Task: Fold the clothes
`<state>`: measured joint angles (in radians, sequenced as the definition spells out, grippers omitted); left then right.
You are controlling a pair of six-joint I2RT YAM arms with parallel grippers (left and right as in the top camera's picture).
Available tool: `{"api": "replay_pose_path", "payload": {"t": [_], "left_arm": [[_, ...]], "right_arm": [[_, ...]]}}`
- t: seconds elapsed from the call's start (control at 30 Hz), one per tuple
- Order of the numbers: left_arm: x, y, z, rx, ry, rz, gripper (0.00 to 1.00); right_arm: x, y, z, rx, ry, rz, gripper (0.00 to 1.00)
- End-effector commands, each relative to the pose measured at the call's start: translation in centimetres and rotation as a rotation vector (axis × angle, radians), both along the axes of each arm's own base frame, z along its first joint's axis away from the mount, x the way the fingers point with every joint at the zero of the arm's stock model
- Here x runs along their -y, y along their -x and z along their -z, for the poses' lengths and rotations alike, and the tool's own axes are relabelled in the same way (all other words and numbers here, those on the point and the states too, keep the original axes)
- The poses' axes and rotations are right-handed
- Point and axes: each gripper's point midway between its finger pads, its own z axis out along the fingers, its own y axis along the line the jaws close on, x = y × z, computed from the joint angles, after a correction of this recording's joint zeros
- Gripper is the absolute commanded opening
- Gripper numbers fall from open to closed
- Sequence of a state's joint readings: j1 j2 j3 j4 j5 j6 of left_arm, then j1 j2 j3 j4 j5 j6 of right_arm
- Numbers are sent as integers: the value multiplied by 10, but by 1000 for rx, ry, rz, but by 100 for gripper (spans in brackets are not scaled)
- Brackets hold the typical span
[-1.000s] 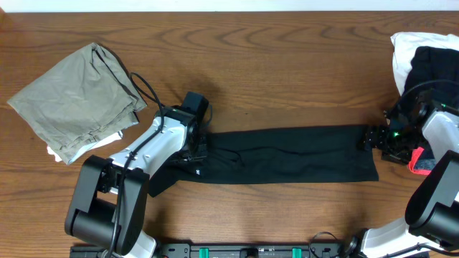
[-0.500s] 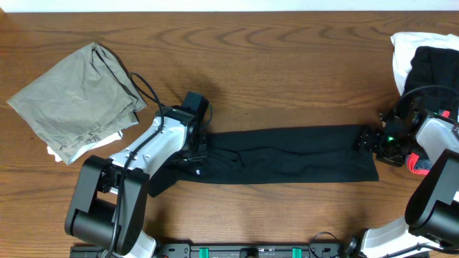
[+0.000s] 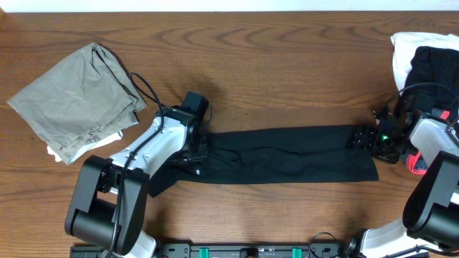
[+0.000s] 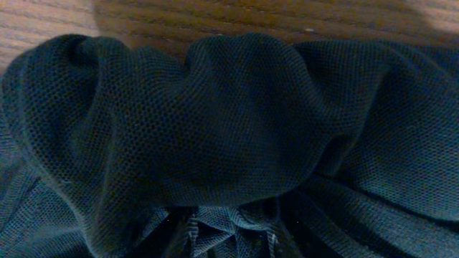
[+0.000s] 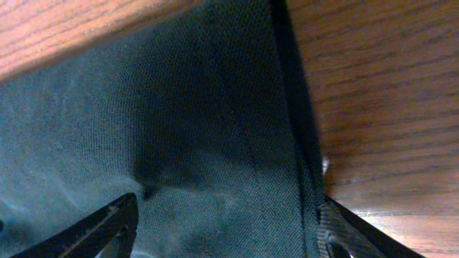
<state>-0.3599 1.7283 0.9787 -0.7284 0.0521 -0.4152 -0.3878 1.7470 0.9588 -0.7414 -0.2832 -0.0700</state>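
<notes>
Movement in the last second was all on my right side. My right end effector (image 3: 358, 138) had stood just off the right end of the black garment (image 3: 287, 154), and it slid in until it was over that end, at the far corner. Its jaws were wide open. In the right wrist view the two fingers (image 5: 107, 226) stood well apart, with the hem and the corner of the black garment lying flat between them. Nothing was held yet.

My left end effector (image 3: 197, 149) did not move in that time. It sat at the left end of the black garment, closed on the cloth. The left wrist view was full of bunched mesh, with pleats running together toward the jaws, so I judged the cloth was pinched there.

The black garment itself lay as a long strip on the wooden surface (image 3: 287, 72), and it had not shifted. Well beyond its left end lay an olive-grey garment (image 3: 79, 97), already folded. Beyond its right end was a pile of white cloth (image 3: 405, 50) and dark cloth (image 3: 437, 68).

I judged that the approach was nearly complete. The next thing needed was to close on the right corner, so that both ends could be lifted for a fold. One risk was catching only the top layer at the hem.
</notes>
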Motion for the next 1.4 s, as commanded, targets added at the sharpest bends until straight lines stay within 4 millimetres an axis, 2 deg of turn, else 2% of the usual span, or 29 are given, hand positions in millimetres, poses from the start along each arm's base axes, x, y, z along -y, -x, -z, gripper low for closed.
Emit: {"api": "replay_pose_path", "payload": {"t": [0.0, 0.23, 0.53, 0.63, 0.7, 0.73, 0.9, 0.97, 1.03, 1.17, 1.2, 1.23, 1.37], "left_arm": [[-16, 6, 11, -34, -77, -5, 34], [-16, 6, 11, -33, -77, -5, 34], [-16, 6, 11, -35, -76, -6, 34], [-13, 7, 11, -40, -61, -5, 35], [-12, 7, 11, -41, -55, -6, 35], [-12, 7, 11, -41, -55, -6, 35], [-11, 6, 9, -36, -52, -5, 34], [-11, 4, 3, -27, -49, 0, 34], [-9, 0, -7, -9, -40, 7, 34], [-5, -11, -37, 75, -9, 4, 34], [-4, -13, -45, 103, 1, 3, 36], [-3, -14, -51, 126, 10, 3, 41], [-2, -18, -76, 208, 39, 1, 48]], "right_arm": [[10, 14, 16, -68, 54, 41, 78], [13, 15, 16, -70, 40, 82, 72], [-24, 24, 30, -65, -36, 11, 67], [-30, 27, 34, -71, -36, -8, 54], [-30, 26, 33, -69, -35, -5, 32], [-29, 25, 33, -70, -33, 3, 25], [-24, 19, 28, -60, -28, 22, 8], [-18, 14, 22, -61, -26, 47, 1], [-8, 8, 11, -68, -11, 87, 1], [22, -12, -25, -55, 32, 145, 1], [30, -17, -33, -50, 48, 155, 1], [38, -21, -44, -43, 68, 166, 1], [68, -31, -76, -28, 157, 203, 1]]}}
